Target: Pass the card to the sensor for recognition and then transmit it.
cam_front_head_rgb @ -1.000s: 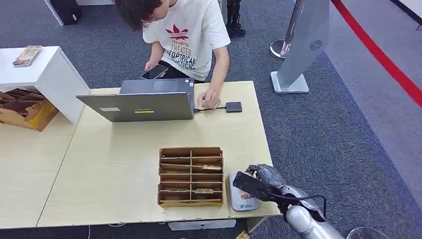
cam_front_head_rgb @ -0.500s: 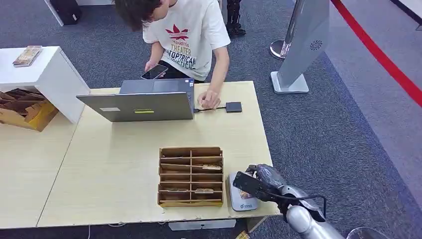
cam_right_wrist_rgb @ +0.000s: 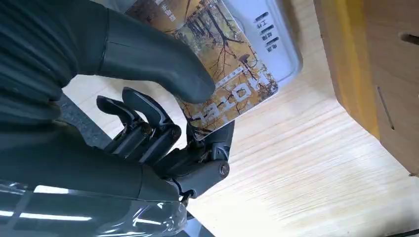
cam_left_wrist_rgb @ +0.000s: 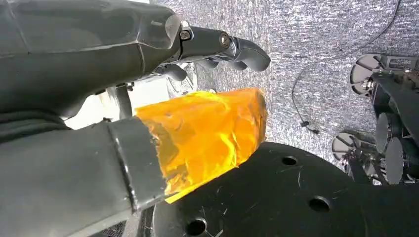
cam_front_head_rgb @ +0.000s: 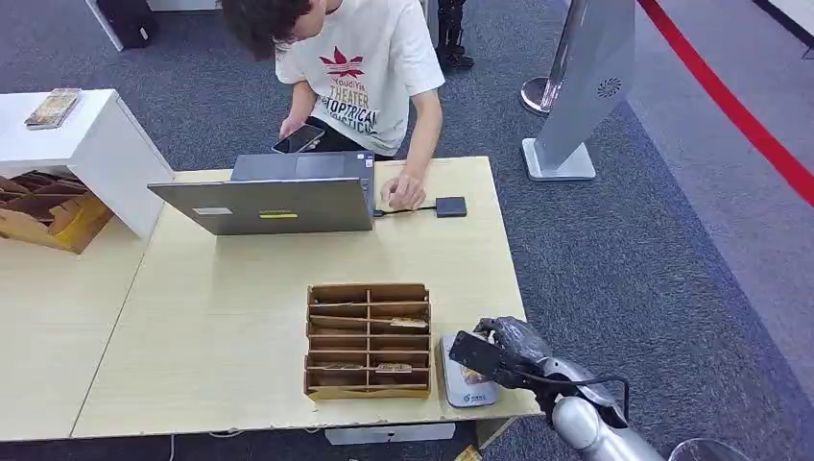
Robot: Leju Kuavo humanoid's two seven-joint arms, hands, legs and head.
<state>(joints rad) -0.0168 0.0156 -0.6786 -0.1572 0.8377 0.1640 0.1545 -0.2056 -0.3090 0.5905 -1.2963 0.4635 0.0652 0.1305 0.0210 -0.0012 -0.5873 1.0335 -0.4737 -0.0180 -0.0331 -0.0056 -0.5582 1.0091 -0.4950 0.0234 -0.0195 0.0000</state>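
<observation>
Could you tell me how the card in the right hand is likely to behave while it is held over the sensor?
The card looks thin and flat, so probably light and fairly stiff. Its printed face seems glossy, so it may slip in the right hand, whose thumb presses on its top. Over the sensor it shows no sag, so it seems unlikely to flop.

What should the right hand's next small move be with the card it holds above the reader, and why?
Probably lower the card flat onto the sensor. The right hand pinches the card over the grey pad beside the wooden organizer, and in the right wrist view the card overlaps the pad, though whether it touches is unclear. Handing it on should wait until it is read.
</observation>
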